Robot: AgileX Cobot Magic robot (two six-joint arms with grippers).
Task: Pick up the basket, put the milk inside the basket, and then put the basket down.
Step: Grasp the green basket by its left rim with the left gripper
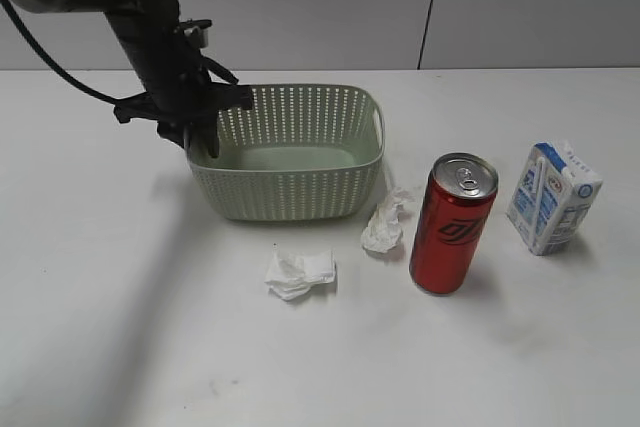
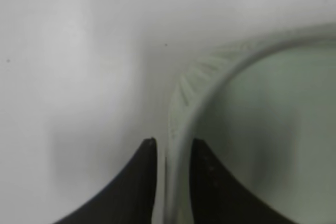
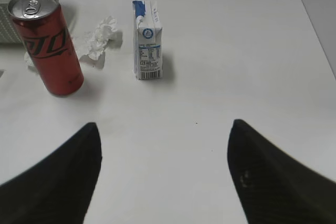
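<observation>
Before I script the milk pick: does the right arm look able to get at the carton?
Probably yes. The right pincer is open and faces the milk across bare table; the red can stands off to one side.

the left tool (image 2: 172,182) straddles the basket (image 2: 184,98) rim, fingers closing on it.

basket (image 1: 300,162) left, can (image 1: 452,224) middle, milk (image 1: 553,197) right
</observation>
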